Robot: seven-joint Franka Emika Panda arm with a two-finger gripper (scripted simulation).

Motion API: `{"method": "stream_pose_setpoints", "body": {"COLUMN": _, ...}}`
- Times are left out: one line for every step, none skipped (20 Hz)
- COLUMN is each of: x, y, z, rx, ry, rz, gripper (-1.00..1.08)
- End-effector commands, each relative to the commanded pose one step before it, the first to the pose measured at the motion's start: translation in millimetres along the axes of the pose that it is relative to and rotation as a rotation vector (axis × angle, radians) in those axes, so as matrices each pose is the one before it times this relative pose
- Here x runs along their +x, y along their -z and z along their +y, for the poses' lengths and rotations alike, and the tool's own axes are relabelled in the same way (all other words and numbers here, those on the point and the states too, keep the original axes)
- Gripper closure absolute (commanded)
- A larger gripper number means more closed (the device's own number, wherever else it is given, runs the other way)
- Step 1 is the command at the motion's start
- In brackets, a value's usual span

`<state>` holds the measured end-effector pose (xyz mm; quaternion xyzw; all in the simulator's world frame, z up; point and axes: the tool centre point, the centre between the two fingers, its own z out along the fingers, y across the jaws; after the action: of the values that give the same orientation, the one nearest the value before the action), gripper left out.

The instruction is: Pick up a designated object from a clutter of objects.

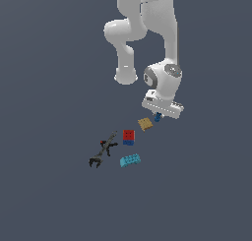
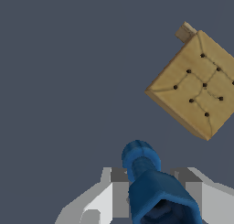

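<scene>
My claw (image 2: 153,191) holds tight the tiny dark-blue piece (image 2: 151,182), long and thin with a round knobby end, just beside the tan plate (image 2: 196,88).

Arm (image 1: 147,18) showing glossy white rounded links, bulbous joints; grey disc caps at wrist (image 1: 165,77); gripper (image 1: 158,118) body white, boxy, grey-shaded fingers.
</scene>
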<state>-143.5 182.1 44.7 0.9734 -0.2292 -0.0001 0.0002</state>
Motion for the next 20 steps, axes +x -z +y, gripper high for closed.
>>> {"method": "stream_pose_setpoints", "body": {"x": 2.25, "y": 3.75, "z": 1.11, "rx": 0.00048, "ry": -0.00041, "rz": 0.00052, "gripper": 1.08}}
{"method": "stream_pose_setpoints", "body": {"x": 1.31, "y": 2.38, "z": 0.79, "rx": 0.00000, "ry": 0.00000, "rz": 0.00000, "gripper": 1.08}}
{"method": "stream_pose_setpoints", "body": {"x": 1.55, "y": 2.82, "z": 0.94, "rx": 0.00000, "ry": 0.00000, "rz": 0.00000, "gripper": 1.08}}
{"method": "stream_pose_setpoints", "body": {"x": 1.78, "y": 3.26, "z": 1.08, "rx": 0.00000, "ry": 0.00000, "rz": 0.00000, "gripper": 1.08}}
{"method": "stream_pose_setpoints", "body": {"x": 1.88, "y": 3.59, "z": 1.09, "rx": -0.00021, "ry": 0.00041, "rz": -0.00015, "gripper": 1.08}}
{"method": "stream_pose_setpoints", "body": {"x": 2.24, "y": 4.13, "z": 1.35, "rx": 0.00000, "ry": 0.00000, "rz": 0.00000, "gripper": 1.08}}
{"method": "stream_pose_setpoints", "body": {"x": 2.47, "y": 4.56, "z": 1.48, "rx": 0.00000, "ry": 0.00000, "rz": 0.00000, "gripper": 1.08}}
{"method": "stream_pose_setpoints", "body": {"x": 2.69, "y": 4.99, "z": 1.61, "rx": 0.00000, "ry": 0.00000, "rz": 0.00000, "gripper": 1.08}}
{"method": "stream_pose_setpoints", "body": {"x": 2.85, "y": 5.37, "z": 1.67, "rx": 0.00021, "ry": 0.00024, "rz": -0.00037, "gripper": 1.08}}
{"method": "stream_pose_setpoints", "body": {"x": 3.07, "y": 5.79, "z": 1.80, "rx": 0.00026, "ry": 0.00020, "rz": -0.00036, "gripper": 1.08}}
{"method": "stream_pose_setpoints", "body": {"x": 3.31, "y": 6.21, "z": 1.95, "rx": 0.00000, "ry": 0.00000, "rz": 0.00000, "gripper": 1.08}}
{"method": "stream_pose_setpoints", "body": {"x": 3.48, "y": 6.61, "z": 2.03, "rx": 0.00045, "ry": 0.00021, "rz": -0.00048, "gripper": 1.08}}
{"method": "stream_pose_setpoints", "body": {"x": 3.69, "y": 7.01, "z": 2.14, "rx": 0.00034, "ry": 0.00013, "rz": -0.00033, "gripper": 1.08}}
{"method": "stream_pose_setpoints", "body": {"x": 3.89, "y": 7.40, "z": 2.24, "rx": 0.00035, "ry": 0.00013, "rz": -0.00032, "gripper": 1.08}}
{"method": "stream_pose_setpoints", "body": {"x": 4.08, "y": 7.80, "z": 2.35, "rx": 0.00051, "ry": 0.00017, "rz": -0.00043, "gripper": 1.08}}
{"method": "stream_pose_setpoints", "body": {"x": 4.29, "y": 8.19, "z": 2.46, "rx": 0.00037, "ry": 0.00012, "rz": -0.00029, "gripper": 1.08}}
{"method": "stream_pose_setpoints", "body": {"x": 4.47, "y": 8.55, "z": 2.56, "rx": 0.00054, "ry": 0.00016, "rz": -0.00040, "gripper": 1.08}}
{"method": "stream_pose_setpoints", "body": {"x": 4.54, "y": 8.66, "z": 2.59, "rx": 0.00039, "ry": 0.00011, "rz": -0.00028, "gripper": 1.08}}
{"method": "stream_pose_setpoints", "body": {"x": 4.56, "y": 8.72, "z": 2.62, "rx": 0.00056, "ry": 0.00016, "rz": -0.00038, "gripper": 1.08}}
{"method": "stream_pose_setpoints", "body": {"x": 4.57, "y": 8.71, "z": 2.62, "rx": 0.00040, "ry": 0.00011, "rz": -0.00026, "gripper": 1.08}}
